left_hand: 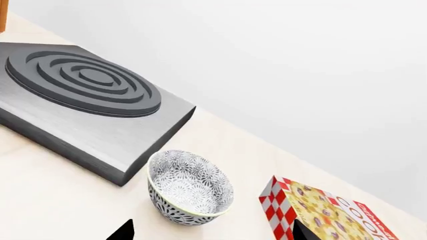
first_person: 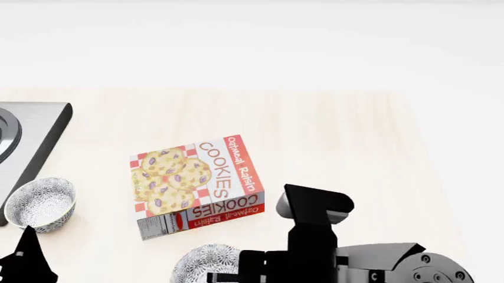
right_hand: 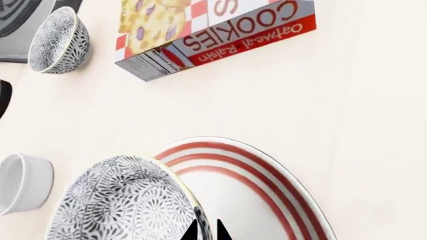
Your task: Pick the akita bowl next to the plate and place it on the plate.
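Observation:
My right gripper (right_hand: 206, 232) is shut on the rim of an akita bowl (right_hand: 120, 200), with one fingertip inside the wall and one outside. This speckled bowl covers the near side of the red-striped plate (right_hand: 267, 195); I cannot tell whether it touches the plate. In the head view the same bowl (first_person: 206, 263) shows at the bottom edge, and the plate is out of view. A second identical bowl (left_hand: 190, 187) stands beside the stove, just ahead of my open left gripper (left_hand: 212, 232), which holds nothing.
A cookie box (first_person: 197, 184) lies flat mid-table between the two bowls. A grey stove block (left_hand: 87, 110) with dark rings sits at the table's left. A plain white cup (right_hand: 23, 182) stands close to the held bowl. My right arm (first_person: 315, 236) fills the lower head view.

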{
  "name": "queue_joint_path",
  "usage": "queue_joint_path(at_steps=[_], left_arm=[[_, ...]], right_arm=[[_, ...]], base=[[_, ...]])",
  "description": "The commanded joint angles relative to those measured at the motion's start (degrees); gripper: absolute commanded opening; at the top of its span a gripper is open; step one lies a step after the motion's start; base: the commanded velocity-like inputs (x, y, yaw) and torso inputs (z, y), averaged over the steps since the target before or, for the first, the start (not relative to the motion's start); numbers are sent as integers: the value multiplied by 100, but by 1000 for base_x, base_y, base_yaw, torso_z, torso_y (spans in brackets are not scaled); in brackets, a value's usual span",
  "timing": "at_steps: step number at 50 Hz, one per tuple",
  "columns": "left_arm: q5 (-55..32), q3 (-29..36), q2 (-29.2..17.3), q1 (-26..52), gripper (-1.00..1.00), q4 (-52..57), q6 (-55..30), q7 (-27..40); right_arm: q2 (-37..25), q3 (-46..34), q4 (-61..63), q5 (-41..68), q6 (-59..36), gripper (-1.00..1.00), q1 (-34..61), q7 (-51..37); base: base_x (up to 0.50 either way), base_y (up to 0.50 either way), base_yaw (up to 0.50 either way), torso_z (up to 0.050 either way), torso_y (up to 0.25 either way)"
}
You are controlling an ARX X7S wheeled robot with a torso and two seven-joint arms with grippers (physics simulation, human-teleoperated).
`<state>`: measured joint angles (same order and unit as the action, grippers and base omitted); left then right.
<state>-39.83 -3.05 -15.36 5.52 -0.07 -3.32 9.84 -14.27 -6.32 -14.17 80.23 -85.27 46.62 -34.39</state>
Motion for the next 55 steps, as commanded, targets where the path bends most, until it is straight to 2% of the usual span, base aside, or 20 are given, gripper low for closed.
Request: queue_joint_path(at_steps=[1, 30, 55], left_arm=[[-23, 13, -16, -13, 100, 24, 2, 21], [-93, 49, -67, -41, 100, 128, -35, 108], [-109, 81, -80, 0, 100, 13, 31, 76]], right_arm=[[-35, -226, 55, 134, 62, -100, -81, 155], [-184, -1145, -46, -651, 775, -100, -88, 1124], [-261, -1464, 7, -730, 810, -100, -135, 1160]], base=[[0, 0, 0, 0, 0], [0, 0, 0, 0, 0], [0, 0, 0, 0, 0]])
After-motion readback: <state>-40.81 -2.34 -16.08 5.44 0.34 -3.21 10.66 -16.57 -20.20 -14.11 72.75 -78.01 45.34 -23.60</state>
